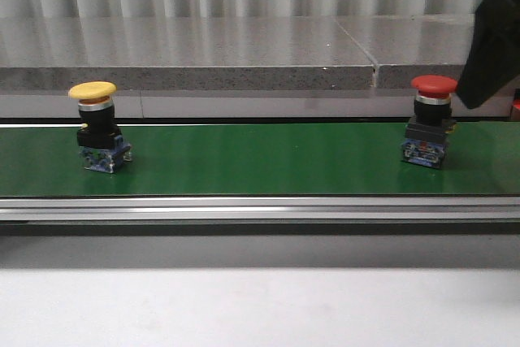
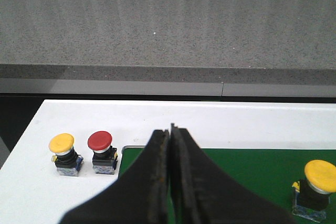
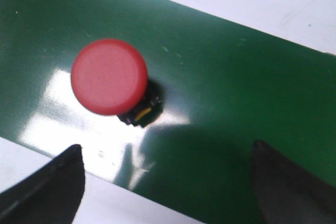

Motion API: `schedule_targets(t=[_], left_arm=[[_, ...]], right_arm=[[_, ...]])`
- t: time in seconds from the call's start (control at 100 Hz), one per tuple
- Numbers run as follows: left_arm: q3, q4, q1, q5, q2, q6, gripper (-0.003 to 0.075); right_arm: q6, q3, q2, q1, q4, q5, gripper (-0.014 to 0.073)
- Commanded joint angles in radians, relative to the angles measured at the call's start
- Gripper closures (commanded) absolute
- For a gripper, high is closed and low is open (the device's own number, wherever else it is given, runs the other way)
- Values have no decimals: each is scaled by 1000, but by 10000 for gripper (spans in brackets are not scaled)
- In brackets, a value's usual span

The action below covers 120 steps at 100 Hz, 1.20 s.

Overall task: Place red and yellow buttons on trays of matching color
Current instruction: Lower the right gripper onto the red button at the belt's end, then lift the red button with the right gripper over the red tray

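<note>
On the green belt [image 1: 260, 160] a yellow button [image 1: 93, 91] stands at the left and a red button [image 1: 433, 85] at the right. My right gripper [image 3: 167, 156] is open, hovering above the belt with the red button's cap [image 3: 109, 76] just ahead of its fingers and nothing between them. In the front view the right arm [image 1: 494, 42] shows as a dark shape up and right of the red button. My left gripper [image 2: 171, 131] is shut and empty, high over the belt's end; the belt's yellow button [image 2: 320, 176] lies off to one side. No trays are in view.
A second yellow button [image 2: 61, 144] and a second red button [image 2: 100, 141] stand side by side on the white table beside the belt's end. A grey stone ledge [image 1: 244, 54] runs behind the belt, and a metal rail [image 1: 260, 209] along its front.
</note>
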Motion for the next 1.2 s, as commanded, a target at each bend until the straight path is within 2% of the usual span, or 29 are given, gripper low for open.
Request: schedule_targets(t=[0.0, 0.24, 0.31, 0.38, 0.55, 0.62, 0.82, 0.98, 1.19], left_arm=[[-26, -15, -5, -80, -3, 4, 740], [-26, -15, -5, -80, -3, 4, 740], [-26, -15, -5, -80, -3, 4, 740], [-26, -15, -5, -80, -3, 4, 740], [-26, -15, -5, -80, -3, 4, 740], [-26, -15, -5, -80, -3, 4, 740], [-26, -15, -5, -80, -3, 4, 740], [-26, -15, -5, -80, -3, 4, 740], [-26, -15, -5, -80, -3, 4, 740]], right_arm=[[-13, -59, 28, 10, 10, -49, -35], [-13, -122, 131, 13, 10, -59, -28], [-13, -140, 155, 13, 10, -59, 5], [-13, -152, 171, 13, 10, -59, 94], [-13, -170, 173, 12, 10, -23, 440], [-13, -188, 172, 8, 10, 16, 508], [-13, -316, 171, -80, -4, 152, 512], [-13, -440, 171, -224, -7, 234, 512], [-13, -552, 183, -426, -7, 235, 512]])
